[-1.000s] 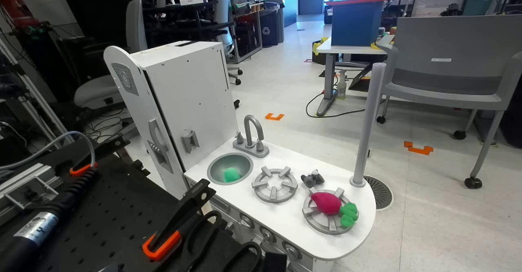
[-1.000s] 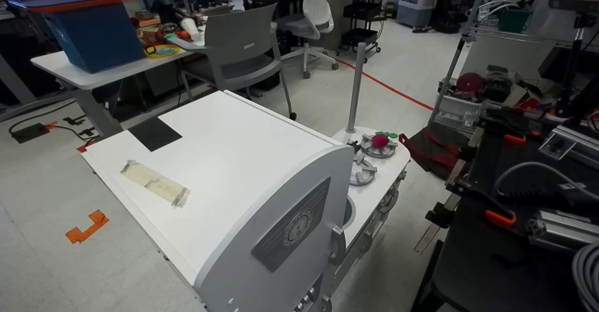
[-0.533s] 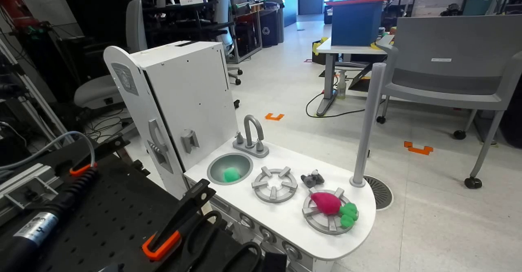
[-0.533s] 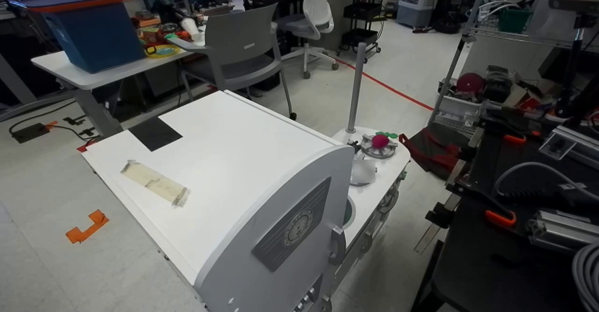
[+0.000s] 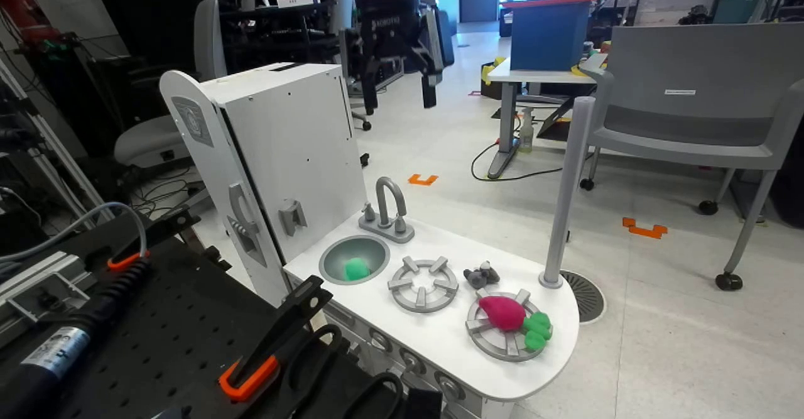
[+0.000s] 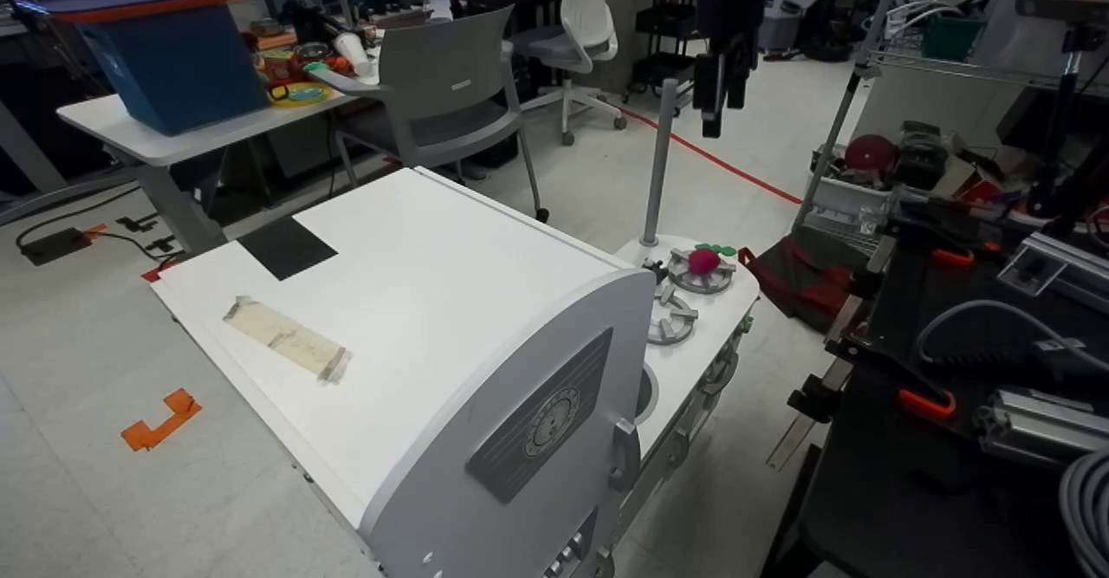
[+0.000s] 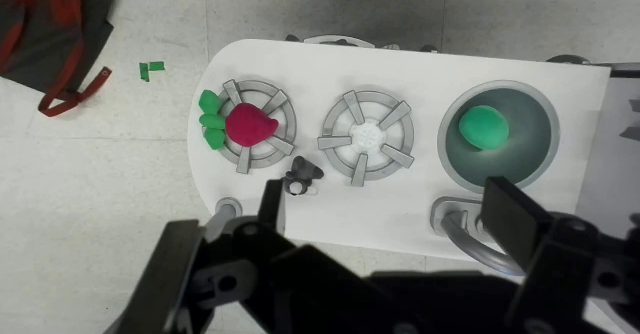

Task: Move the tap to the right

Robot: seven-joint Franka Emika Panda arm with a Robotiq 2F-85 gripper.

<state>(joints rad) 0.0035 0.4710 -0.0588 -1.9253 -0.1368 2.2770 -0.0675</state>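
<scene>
Saw toy faucet [image 5: 384, 213] upright, long axis approx. along countertop [image 5: 440, 336] rear edge, spout twd. burner grates [image 5: 421, 296]; Robotiq gripper [image 5: 400, 102] hung above, jaws spread.

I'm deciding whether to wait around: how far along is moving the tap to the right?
Done: nothing I can confirm; the tap stands beside the sink, with nothing gripping it. In hand: nothing held; the fingers hang open above the counter, clear of the tap. Left: probably the whole job, reaching down, then shifting the tap right.
</scene>
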